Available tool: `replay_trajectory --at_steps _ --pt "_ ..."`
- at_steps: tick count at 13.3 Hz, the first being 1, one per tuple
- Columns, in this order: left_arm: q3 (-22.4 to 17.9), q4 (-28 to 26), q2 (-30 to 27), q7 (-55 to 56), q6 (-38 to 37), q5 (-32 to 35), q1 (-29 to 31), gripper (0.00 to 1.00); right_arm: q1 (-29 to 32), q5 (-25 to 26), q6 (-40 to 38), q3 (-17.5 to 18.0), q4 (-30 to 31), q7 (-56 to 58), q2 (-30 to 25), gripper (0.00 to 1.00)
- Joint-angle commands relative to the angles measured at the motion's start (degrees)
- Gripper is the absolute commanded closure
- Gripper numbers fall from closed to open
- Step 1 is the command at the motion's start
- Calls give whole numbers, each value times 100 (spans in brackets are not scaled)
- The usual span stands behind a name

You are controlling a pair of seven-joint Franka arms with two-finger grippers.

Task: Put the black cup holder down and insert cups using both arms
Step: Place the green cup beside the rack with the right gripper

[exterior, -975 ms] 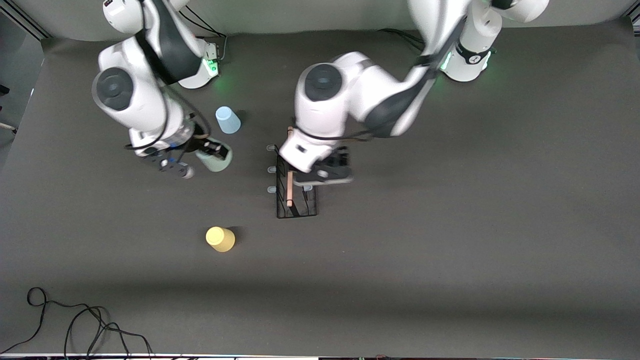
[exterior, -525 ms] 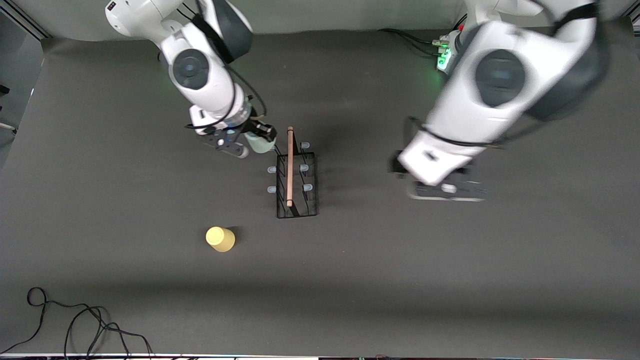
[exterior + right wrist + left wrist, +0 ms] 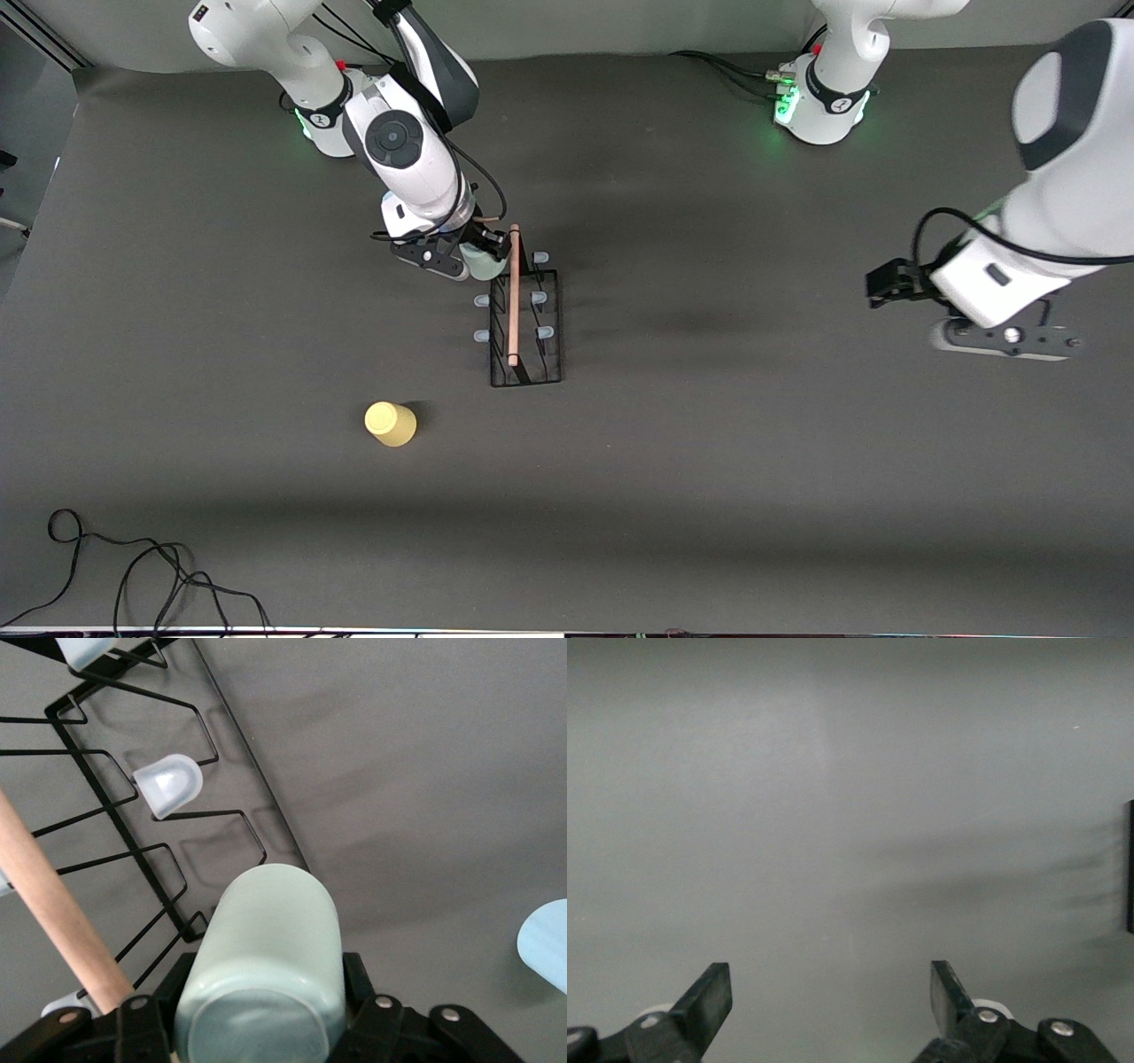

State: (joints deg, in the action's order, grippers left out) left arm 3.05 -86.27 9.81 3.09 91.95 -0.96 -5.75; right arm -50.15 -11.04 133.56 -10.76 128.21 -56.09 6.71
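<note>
The black cup holder (image 3: 525,354) stands upright mid-table with its wooden handle (image 3: 513,292) on top. My right gripper (image 3: 478,257) is shut on the pale green cup (image 3: 484,263) and holds it tilted over the holder's end farthest from the front camera. The right wrist view shows the green cup (image 3: 266,948) between the fingers (image 3: 354,979), with the wire rack (image 3: 221,762) and a capped prong (image 3: 166,784) below. The yellow cup (image 3: 390,424) stands upside down on the table, nearer the front camera. The blue cup (image 3: 545,943) shows only in the right wrist view. My left gripper (image 3: 1001,338) is open and empty (image 3: 828,988) over bare table at the left arm's end.
A black cable (image 3: 133,567) lies coiled near the table's front edge at the right arm's end. The two arm bases (image 3: 819,97) stand along the edge farthest from the front camera.
My right gripper has carried the green cup from the table to the holder's end. My left arm has let go of the holder and swung away to its end of the table.
</note>
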Motion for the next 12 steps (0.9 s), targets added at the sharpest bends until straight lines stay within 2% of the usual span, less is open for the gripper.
replay_trajectory --at_steps 1,3,5,8,10,12 --pt "38 -364 -374 -177 -106 -62 319 0 -57 -74 135 -67 -24 -113 84 3" --pt "29 -364 -576 -282 -194 34 416 0 -22 -74 4 -110 -129 -78 -20 0" --pt "11 -373 -734 -300 -308 87 486 0 5 -22 -836 -224 -610 -8 -100 0" --pt "-15 -382 -902 -291 -327 87 557 0 5 58 -2033 -821 -1665 780 -39 0" --pt "-24 -382 -919 -212 -327 87 566 0 14 58 -2080 -1373 -1877 1719 -4 0" --pt "-24 -382 -919 -160 -327 79 557 0 40 49 -1993 -1918 -2132 2869 381 0"
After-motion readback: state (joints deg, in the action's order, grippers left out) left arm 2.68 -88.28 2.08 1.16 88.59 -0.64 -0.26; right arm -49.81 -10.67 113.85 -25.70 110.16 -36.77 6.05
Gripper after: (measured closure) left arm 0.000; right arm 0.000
